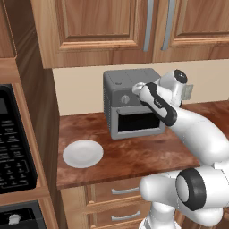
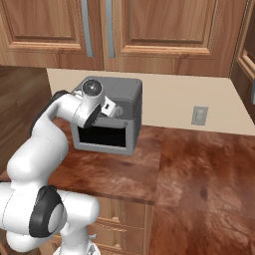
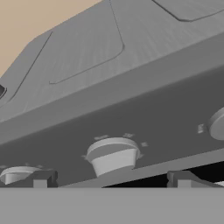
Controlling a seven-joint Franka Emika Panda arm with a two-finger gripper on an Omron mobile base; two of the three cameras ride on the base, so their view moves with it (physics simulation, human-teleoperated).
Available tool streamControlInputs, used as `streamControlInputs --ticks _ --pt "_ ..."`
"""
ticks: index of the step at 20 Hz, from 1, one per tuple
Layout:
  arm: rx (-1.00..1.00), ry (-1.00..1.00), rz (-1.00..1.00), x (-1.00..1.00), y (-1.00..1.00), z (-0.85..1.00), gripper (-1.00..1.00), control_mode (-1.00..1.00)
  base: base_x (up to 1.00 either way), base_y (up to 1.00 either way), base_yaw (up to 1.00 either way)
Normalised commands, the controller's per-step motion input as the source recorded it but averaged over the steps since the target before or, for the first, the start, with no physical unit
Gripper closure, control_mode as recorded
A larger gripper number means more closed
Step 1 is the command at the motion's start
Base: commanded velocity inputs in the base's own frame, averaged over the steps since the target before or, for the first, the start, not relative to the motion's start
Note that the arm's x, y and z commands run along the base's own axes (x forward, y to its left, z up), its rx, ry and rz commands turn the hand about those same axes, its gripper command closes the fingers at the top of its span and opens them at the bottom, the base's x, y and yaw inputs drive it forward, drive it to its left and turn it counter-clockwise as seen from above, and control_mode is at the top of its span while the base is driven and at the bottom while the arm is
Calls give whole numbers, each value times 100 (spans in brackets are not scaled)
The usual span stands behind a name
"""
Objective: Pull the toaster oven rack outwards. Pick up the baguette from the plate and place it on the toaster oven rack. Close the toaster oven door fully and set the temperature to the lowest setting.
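A kitchen corner with wooden wall cabinets above a reddish-brown wooden counter (image 1: 134,154). The toaster oven (image 1: 130,103) stands at the back of the counter against the beige wall; its door (image 1: 137,122) is closed against the front. To its left lies one white plate (image 1: 83,153), bare of bread; the baguette is presumably inside the oven, though the dark window does not let this be confirmed. The gripper (image 3: 113,178) is raised to the control strip above the door, its jaws spread wide and holding nothing, with the middle knob (image 3: 113,155) lying between the two fingertips (image 3: 43,178) but not yet pinched. Judged from this, the step in hand is the temperature setting. The next move calls for advancing onto the knob, closing on it squarely, and turning it to its lowest mark. Count: one oven, one plate, three knobs in the hand view.
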Motion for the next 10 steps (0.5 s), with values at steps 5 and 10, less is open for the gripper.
streamControlInputs --ticks 5,10 --pt "0 0 -2 0 4 -2 -100 -100 0 0 0" --pt "0 0 -3 -12 17 -10 -100 -100 0 0 0"
